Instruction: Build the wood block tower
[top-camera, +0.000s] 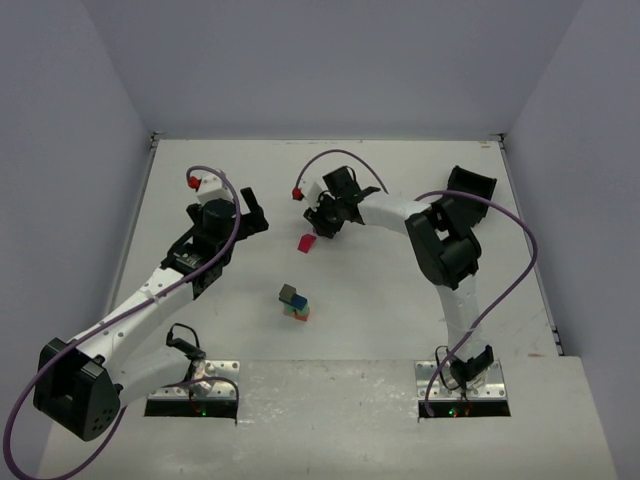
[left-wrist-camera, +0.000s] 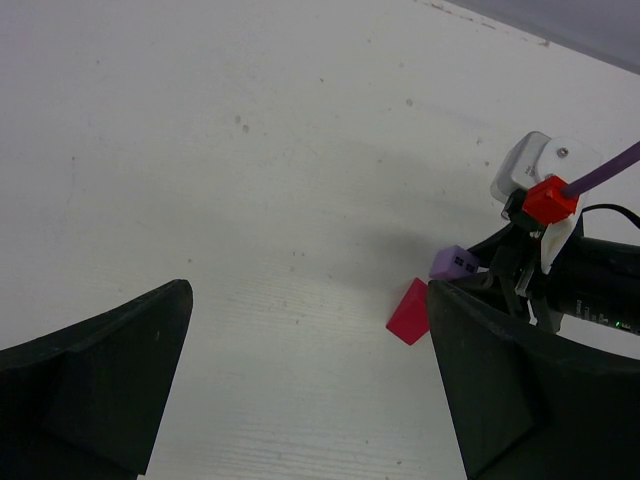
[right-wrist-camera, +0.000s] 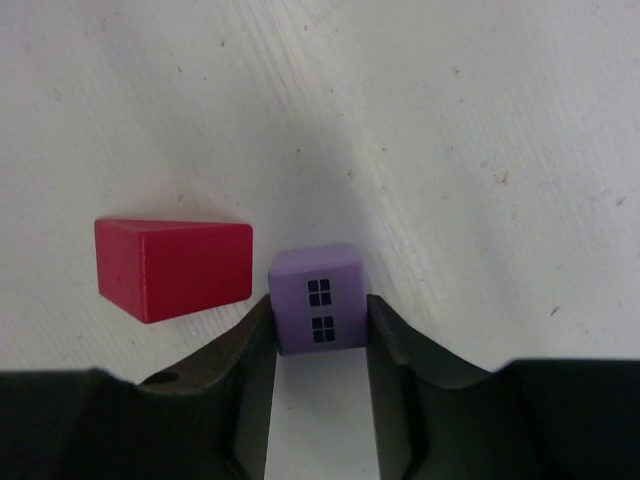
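Pinched in the right gripper (right-wrist-camera: 318, 312) sits the purple block (right-wrist-camera: 314, 275), red block (right-wrist-camera: 172, 268) just outside its jaws; I see the left gripper (left-wrist-camera: 310, 300) wide open, empty.

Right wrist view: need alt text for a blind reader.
A purple block with two printed windows sits on the white table, clamped between the black fingers of the right gripper. A red block lies just left of it in frame, not touching.
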